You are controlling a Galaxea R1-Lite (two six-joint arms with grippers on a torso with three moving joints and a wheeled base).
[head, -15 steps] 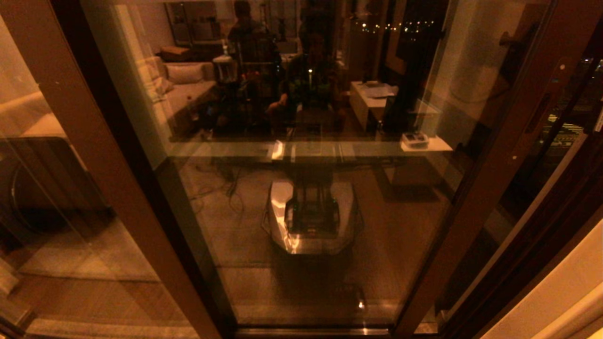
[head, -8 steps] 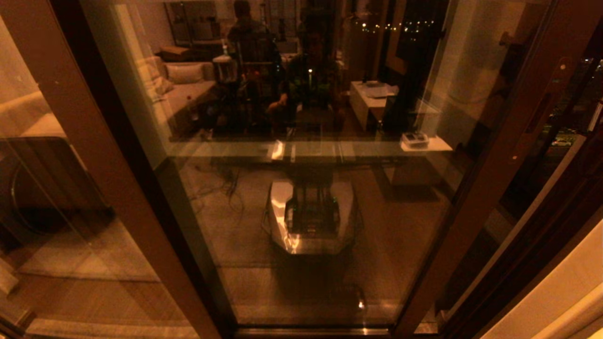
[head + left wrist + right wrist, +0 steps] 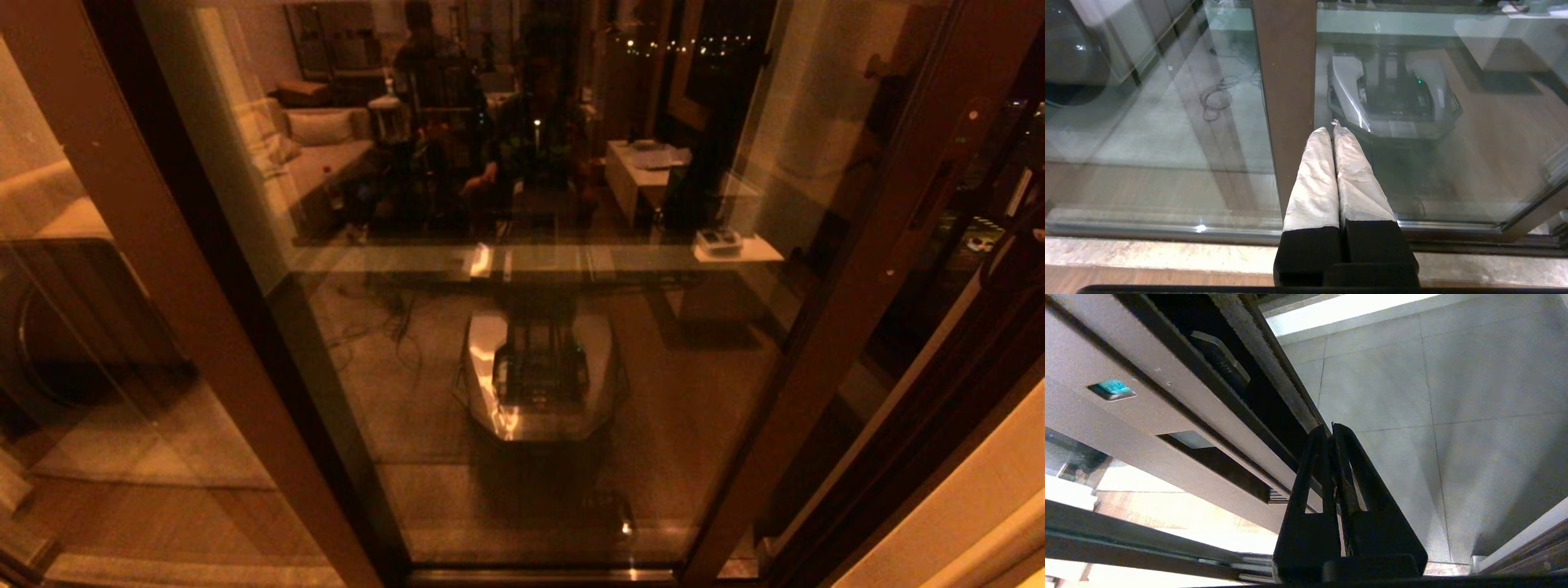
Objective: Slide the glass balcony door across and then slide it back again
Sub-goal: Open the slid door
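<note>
Fingers of the right gripper [image 3: 1331, 428], pressed together, sit against the door's [image 3: 531, 286] edge at three o'clock, likely to push it, while the left gripper [image 3: 1334, 126] idles, likewise closed.
</note>
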